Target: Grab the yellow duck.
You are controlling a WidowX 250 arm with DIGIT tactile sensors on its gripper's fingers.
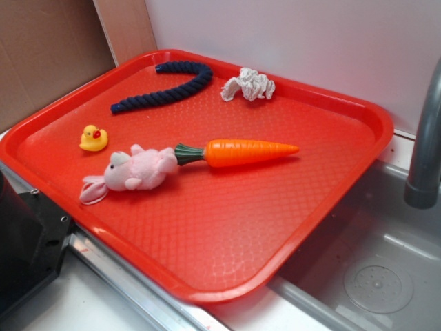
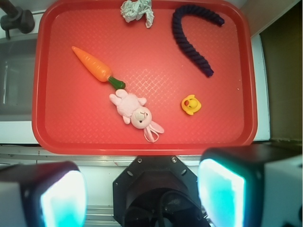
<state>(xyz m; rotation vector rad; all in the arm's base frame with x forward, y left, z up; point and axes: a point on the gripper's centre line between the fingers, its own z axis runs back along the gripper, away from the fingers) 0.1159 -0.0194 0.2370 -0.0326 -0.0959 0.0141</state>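
Note:
The yellow duck (image 1: 93, 138) (image 2: 191, 104) is tiny and glossy with a red-orange beak. It sits upright near the left side of the red tray (image 1: 227, 227) (image 2: 71, 127). In the wrist view my gripper (image 2: 142, 194) is high above and short of the tray's near edge. Its two pads (image 2: 64, 198) stand wide apart with nothing between them. The duck lies well ahead of the gripper, slightly to the right. In the exterior view only the black robot base (image 1: 27, 241) shows at lower left, not the fingers.
On the tray lie a pink plush bunny (image 1: 134, 171) (image 2: 135, 113), an orange toy carrot (image 1: 241, 152) (image 2: 94, 67), a dark blue rope (image 1: 169, 84) (image 2: 191, 40) and a crumpled white cloth (image 1: 248, 84) (image 2: 137, 10). A sink basin (image 1: 386, 262) and grey faucet (image 1: 427, 138) are to the right.

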